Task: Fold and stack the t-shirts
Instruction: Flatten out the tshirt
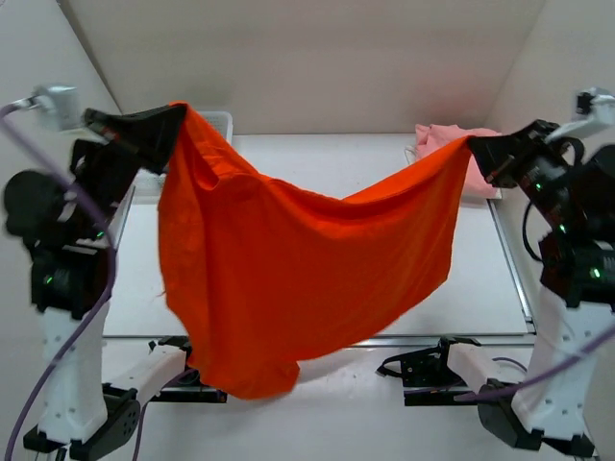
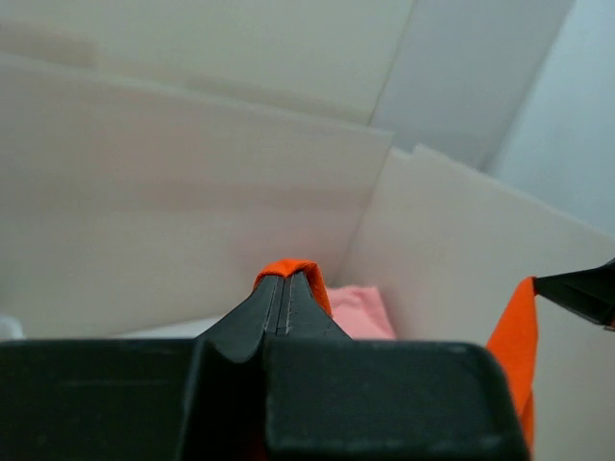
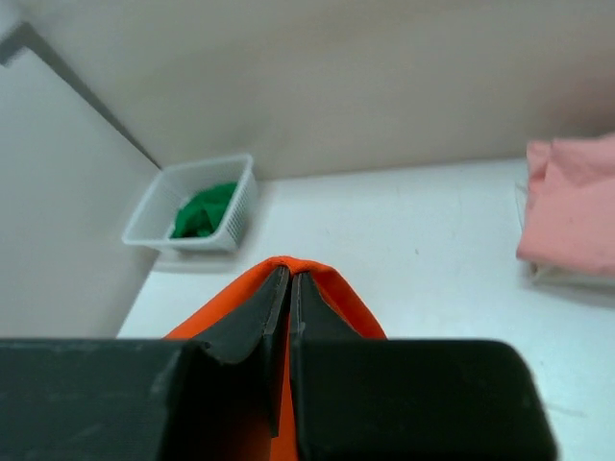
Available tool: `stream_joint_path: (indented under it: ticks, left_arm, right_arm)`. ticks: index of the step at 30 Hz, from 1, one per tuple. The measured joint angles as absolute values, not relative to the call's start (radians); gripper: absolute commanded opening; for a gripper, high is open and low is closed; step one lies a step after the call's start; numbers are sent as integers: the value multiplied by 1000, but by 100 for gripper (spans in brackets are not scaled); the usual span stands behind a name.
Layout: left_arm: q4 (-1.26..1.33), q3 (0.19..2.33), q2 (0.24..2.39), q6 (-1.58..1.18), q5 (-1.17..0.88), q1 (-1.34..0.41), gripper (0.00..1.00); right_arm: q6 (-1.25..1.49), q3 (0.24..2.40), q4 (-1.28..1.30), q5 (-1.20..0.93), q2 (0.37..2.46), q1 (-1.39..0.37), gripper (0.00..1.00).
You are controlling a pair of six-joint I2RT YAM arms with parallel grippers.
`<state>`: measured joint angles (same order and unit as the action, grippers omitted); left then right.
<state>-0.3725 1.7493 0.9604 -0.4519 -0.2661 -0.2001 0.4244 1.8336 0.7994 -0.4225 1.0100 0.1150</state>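
The orange-red t-shirt (image 1: 288,279) is held up in the air, stretched between both arms, and no part of it can be seen resting flat on the tabletop (image 1: 317,158). The left tool (image 1: 178,117) is clenched on one upper edge of the cloth, high up and just in front of the basket (image 3: 154,226). The right tool (image 1: 473,146) is clenched on the opposite edge, well apart from the basket on the other side of the tabletop. In both wrist views only a thin fold of cloth is seen pinched between the closed jaws.

The green t-shirt (image 3: 204,209) is bundled inside the basket. The pink t-shirt (image 1: 444,134) lies on the tabletop at the side opposite the basket, just beside the right tool.

The step in hand is judged to be spreading the shirt before it is laid down for folding.

Several faults could arise:
- With so little cloth gripped, an edge could be pulled free if the arms are drawn further apart.
- The cloth sags deeply in the middle and hangs longer on the basket side, so it could be laid down skewed or creased.
- The lowest part hangs past the tabletop's near edge over the arm bases (image 1: 183,370), where it could be snagged.
- If the shirt is lowered too far back, the basket or the pink t-shirt could be covered or dragged.
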Motion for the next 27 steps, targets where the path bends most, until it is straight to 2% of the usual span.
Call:
stream_joint_path:
  ticks: [5, 11, 14, 18, 23, 27]
  left_arm:
    - [-320, 1590, 1081, -429, -278, -170, 0]
    - [-282, 1589, 1330, -371, -285, -144, 0]
    - [-307, 1699, 1463, -343, -285, -128, 0]
    - [-364, 1956, 1596, -310, -273, -110, 0]
    - [-364, 2064, 1542, -299, -278, -105, 0]
    - [-311, 1887, 1386, -305, -299, -123, 0]
  right_arm:
    - [406, 1674, 723, -455, 1121, 141, 0]
    - [373, 1617, 641, -456, 1356, 131, 0]
    - [355, 1726, 645, -450, 1485, 121, 0]
    - [337, 1990, 659, -450, 1634, 117, 0]
    - [332, 2091, 632, -468, 1630, 147, 0]
    - [327, 1945, 590, -472, 1552, 183, 0]
